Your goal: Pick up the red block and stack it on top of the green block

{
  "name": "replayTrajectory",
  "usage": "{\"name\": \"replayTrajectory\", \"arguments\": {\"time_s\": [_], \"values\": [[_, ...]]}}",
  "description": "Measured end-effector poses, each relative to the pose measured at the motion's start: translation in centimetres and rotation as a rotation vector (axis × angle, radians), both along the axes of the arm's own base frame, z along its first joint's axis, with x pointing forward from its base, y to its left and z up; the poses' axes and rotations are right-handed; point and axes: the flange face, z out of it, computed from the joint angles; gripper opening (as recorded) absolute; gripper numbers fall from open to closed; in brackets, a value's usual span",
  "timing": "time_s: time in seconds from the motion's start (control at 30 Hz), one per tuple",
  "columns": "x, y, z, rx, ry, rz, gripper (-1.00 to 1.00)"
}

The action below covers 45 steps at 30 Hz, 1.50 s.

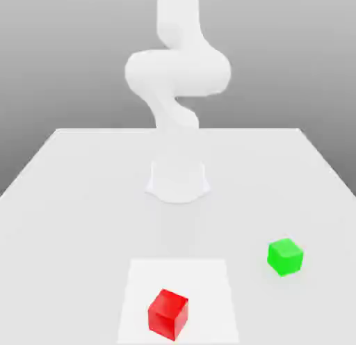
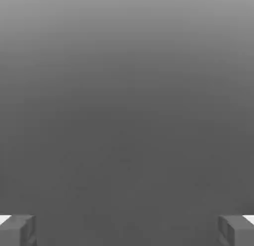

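While the end effector [image 2: 127,230] gapes wide (empty), glossy red cube [image 1: 168,313] and green cube [image 1: 285,257] sit apart.

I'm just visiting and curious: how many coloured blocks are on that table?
2. The red block sits nearest the camera, on a paler square patch of the table. The green block sits apart from it, further back toward the exterior view's right. Nothing suggests hidden ones.

The arm [image 1: 177,72] is plain white all over, made of thick rounded segments with smooth bulging joints, and it looks overexposed, so seams cannot be made out. Its base [image 1: 178,180] is a short white cylinder. The fingers [image 2: 20,230] are grey, blocky, with lighter bevelled tips.
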Motion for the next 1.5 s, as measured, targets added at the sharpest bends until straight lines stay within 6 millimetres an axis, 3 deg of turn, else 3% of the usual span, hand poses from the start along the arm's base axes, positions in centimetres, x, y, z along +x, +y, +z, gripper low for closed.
{"name": "replayTrajectory", "arguments": {"time_s": [0.2, 0.43, 0.6, 0.77, 0.97, 1.0, 1.23, 1.4, 1.5], "values": [[6.6, -0.4, -10.8, 0.025, 0.180, -0.108, 0.00], [10.5, -1.3, -24.3, 0.069, 0.381, -0.224, 0.00], [10.8, -1.9, -34.1, 0.111, 0.523, -0.304, 0.00], [9.1, -1.8, -43.5, 0.164, 0.665, -0.380, 0.00], [8.4, -1.7, -51.7, 0.181, 0.707, -0.403, 0.00], [8.3, -1.7, -52.4, 0.181, 0.707, -0.403, -1.00], [8.4, -1.7, -52.3, 0.181, 0.706, -0.403, -1.00], [8.3, -1.4, -46.9, 0.181, 0.707, -0.401, -1.00], [6.1, 5.7, -44.8, 0.181, 0.711, -0.345, -1.00]]}}
